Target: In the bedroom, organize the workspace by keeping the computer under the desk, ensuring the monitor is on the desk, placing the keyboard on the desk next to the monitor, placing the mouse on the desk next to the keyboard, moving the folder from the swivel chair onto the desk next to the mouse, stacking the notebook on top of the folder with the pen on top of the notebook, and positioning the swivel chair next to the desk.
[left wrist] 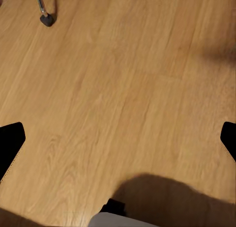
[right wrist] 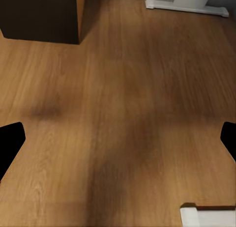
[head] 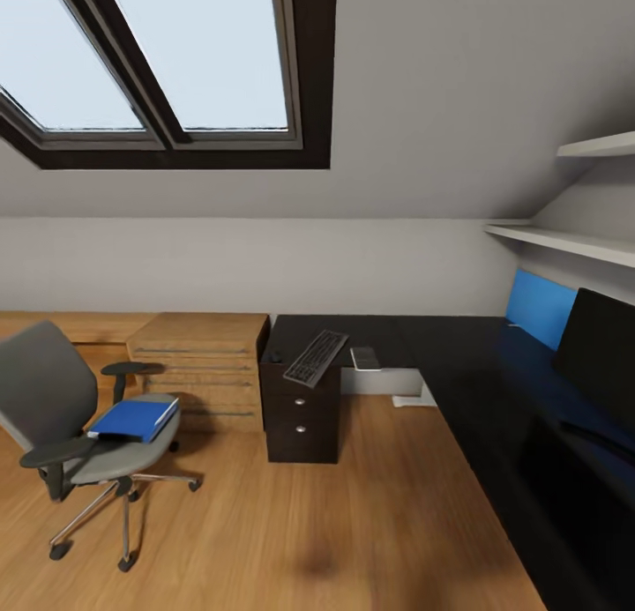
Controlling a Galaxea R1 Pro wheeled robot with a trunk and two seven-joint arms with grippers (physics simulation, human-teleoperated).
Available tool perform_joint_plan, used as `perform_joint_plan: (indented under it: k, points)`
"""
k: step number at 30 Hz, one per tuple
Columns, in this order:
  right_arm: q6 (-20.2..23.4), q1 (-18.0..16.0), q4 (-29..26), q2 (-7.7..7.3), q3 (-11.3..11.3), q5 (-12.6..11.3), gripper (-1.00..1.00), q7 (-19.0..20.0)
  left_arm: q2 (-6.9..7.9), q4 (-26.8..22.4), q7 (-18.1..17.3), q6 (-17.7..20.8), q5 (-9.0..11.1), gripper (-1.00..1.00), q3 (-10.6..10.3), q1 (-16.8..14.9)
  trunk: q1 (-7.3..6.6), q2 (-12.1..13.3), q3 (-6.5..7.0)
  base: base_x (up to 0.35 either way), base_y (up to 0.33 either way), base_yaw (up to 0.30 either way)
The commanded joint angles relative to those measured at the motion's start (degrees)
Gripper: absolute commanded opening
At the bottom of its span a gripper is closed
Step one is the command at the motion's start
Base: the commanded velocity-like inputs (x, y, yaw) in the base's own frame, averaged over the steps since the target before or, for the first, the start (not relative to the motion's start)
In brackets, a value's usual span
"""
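Note:
The swivel chair (head: 62, 417) stands on the floor at the left, with the blue folder (head: 134, 419) lying on its seat. On the black desk (head: 459, 364) lie the keyboard (head: 316, 357), the small mouse (head: 276, 357) to its left and the grey notebook (head: 364, 357) to its right. The monitor (head: 604, 355) stands on the desk's right wing. I cannot make out the pen. A white shape (head: 388, 383) sits under the desk; whether it is the computer I cannot tell. My left gripper (left wrist: 119, 141) and right gripper (right wrist: 119, 141) hang open over bare floor.
A light wooden chest (head: 205, 364) stands between chair and desk. The desk's drawer unit (head: 302, 417) is in front of me and appears as the drawer unit (right wrist: 39, 15) in the right wrist view. A chair caster (left wrist: 46, 19) is near my left hand. Shelves (head: 573, 241) hang above the desk.

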Motion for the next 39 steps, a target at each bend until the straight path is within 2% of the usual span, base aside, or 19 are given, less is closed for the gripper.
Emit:
perform_joint_plan:
  k: [1, 11, 28, 39]
  points:
    - [0.0, 0.0, 0.0, -0.01, 0.2, 0.5, 1.00, -0.6, 0.05, -0.1, 0.3, -0.4, 0.6, 1.00, -0.3, 0.0, 0.05, -0.1, -0.04, 0.323, 0.179, -0.156]
    - [0.0, 0.0, 0.1, -0.01, 0.2, 0.5, 1.00, -0.6, 0.05, -0.1, 0.3, -0.4, 0.6, 1.00, -0.3, 0.0, 0.05, -0.1, 0.19, 0.321, 0.183, -0.147]
    - [0.0, 0.0, 0.1, -0.01, 0.2, 0.5, 1.00, -0.5, 0.05, 0.0, 0.3, -0.4, 0.6, 1.00, -0.3, 0.0, 0.05, -0.1, 0.23, 0.321, 0.145, -0.026]
    - [0.0, 0.0, 0.1, -0.01, 0.2, 0.5, 1.00, -0.6, 0.05, 0.0, 0.3, -0.4, 0.6, 1.00, -0.3, 0.0, 0.05, -0.1, 0.60, 0.308, 0.205, -0.204]
